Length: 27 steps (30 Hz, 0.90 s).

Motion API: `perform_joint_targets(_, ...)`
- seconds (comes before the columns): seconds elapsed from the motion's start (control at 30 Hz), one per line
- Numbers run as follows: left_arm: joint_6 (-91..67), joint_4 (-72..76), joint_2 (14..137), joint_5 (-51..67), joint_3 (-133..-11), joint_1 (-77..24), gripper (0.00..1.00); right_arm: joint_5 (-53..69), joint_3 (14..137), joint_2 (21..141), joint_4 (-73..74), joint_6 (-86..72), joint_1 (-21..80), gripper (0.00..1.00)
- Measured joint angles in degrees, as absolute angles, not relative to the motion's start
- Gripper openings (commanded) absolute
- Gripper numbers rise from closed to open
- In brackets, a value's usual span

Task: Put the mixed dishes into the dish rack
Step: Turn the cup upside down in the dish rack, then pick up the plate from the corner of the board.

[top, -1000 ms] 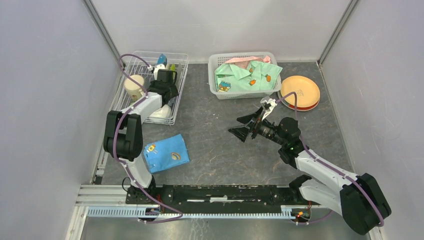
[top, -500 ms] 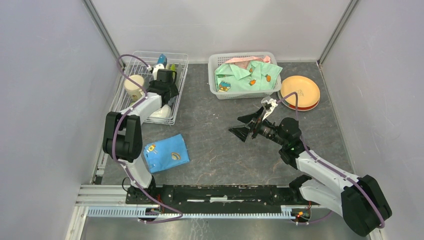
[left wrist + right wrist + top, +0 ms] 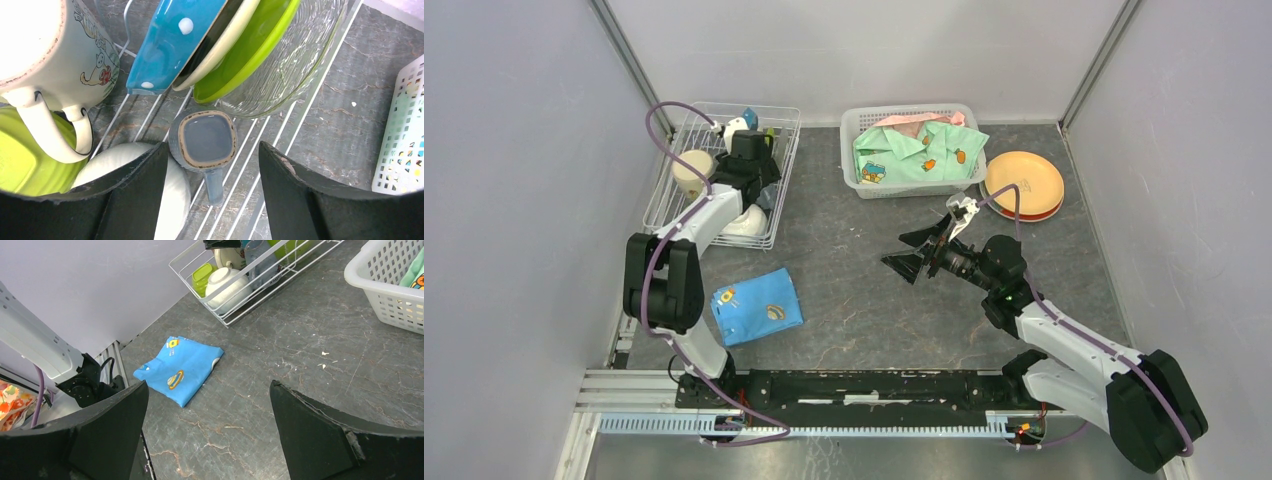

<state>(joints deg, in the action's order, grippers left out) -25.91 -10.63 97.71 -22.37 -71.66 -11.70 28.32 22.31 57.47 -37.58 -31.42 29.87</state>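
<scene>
White wire forms the dish rack (image 3: 664, 195) at the far left of the overhead view, the left gripper (image 3: 749, 150) above its dishes and the right gripper (image 3: 905, 252) spread empty mid-table, near the orange plate (image 3: 1024, 178). The left wrist view shows parted fingers (image 3: 135, 195) flanking, not gripping, a small grey-blue cup (image 3: 209, 139) on the rack wires, below the leaning blue dotted plate (image 3: 170, 40), lime-green plate (image 3: 245, 57) and cartoon-printed mug (image 3: 50, 45). The right wrist view looks between wide jaws at a folded blue cloth (image 3: 182, 367).

We note the dish rack (image 3: 780, 200), far left, holds blue plate (image 3: 170, 45), lime plate (image 3: 245, 60), mug (image 3: 45, 45) and cup (image 3: 207, 140); orange plates (image 3: 1022, 180) lie right.
</scene>
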Motion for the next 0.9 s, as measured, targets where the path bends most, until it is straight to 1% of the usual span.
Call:
perform_joint_targets(0.17,-25.91,-11.25,96.53,-21.87,-71.68,-11.70,0.74,27.83,22.31,57.43,-36.91,-31.31,29.87,0.98)
perform_joint_targets(0.27,-25.85,-13.30,94.54,-20.75,-72.64,-11.70,0.77,25.15,23.09,57.21,-31.88,-29.63,29.89,0.98)
perform_joint_targets(0.3,-25.78,-13.78,93.80,-20.38,-73.06,-11.70,0.79,23.88,23.90,57.19,-29.36,-28.64,29.89,0.98)
perform_joint_targets(0.33,-25.50,-14.55,92.75,-19.64,-73.69,-11.70,0.84,21.67,25.30,57.17,-25.76,-27.16,29.89,0.98)
perform_joint_targets(0.4,-24.53,-15.68,90.52,-18.28,-74.94,-11.70,0.99,16.36,28.60,57.01,-19.11,-24.23,29.89,0.98)
perform_joint_targets(0.53,-22.83,-16.93,83.85,-12.53,-75.88,-11.70,1.00,3.27,34.74,55.86,-9.30,-18.85,29.87,0.98)
perform_joint_targets(0.73,-21.76,-17.21,74.67,-2.00,-73.82,-11.70,1.00,-16.60,41.45,57.17,-0.95,-13.78,29.26,0.98)
perform_joint_targets(0.83,-20.93,-17.41,69.82,4.47,-69.43,-11.88,1.00,-21.74,44.23,59.66,0.45,-11.55,27.40,0.98)
perform_joint_targets(0.9,-20.82,-17.54,66.48,6.66,-65.34,-12.25,1.00,-23.70,45.34,61.69,0.93,-10.76,25.98,0.98)
